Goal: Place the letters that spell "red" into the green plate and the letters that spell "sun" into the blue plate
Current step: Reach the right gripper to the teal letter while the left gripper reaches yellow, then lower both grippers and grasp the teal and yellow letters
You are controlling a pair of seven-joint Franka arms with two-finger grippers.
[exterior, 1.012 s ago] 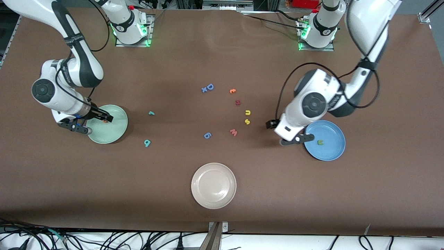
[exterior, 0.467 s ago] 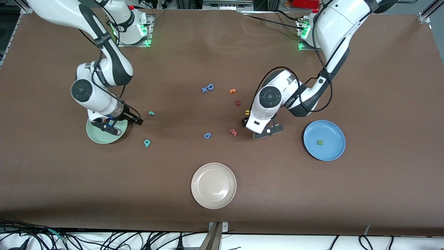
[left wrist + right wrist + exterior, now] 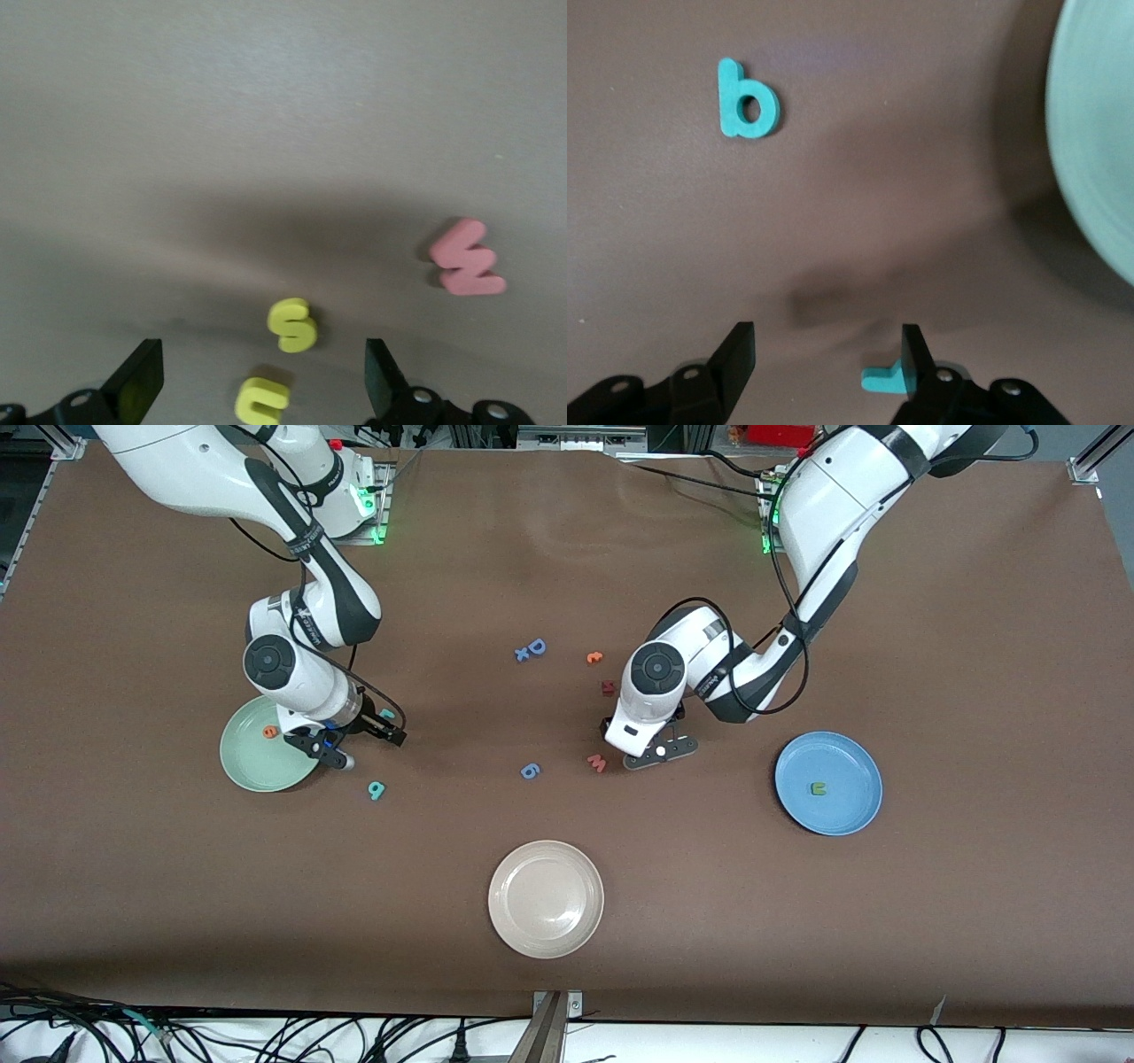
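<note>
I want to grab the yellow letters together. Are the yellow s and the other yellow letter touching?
Apart. In the left wrist view, bare brown table shows between the yellow s and the other yellow letter.

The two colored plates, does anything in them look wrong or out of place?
Nothing stands out. The green plate holds only the orange "e", and the blue plate only the olive-green arch letter; both lie flat inside the rims.

"e" in green plate
</note>
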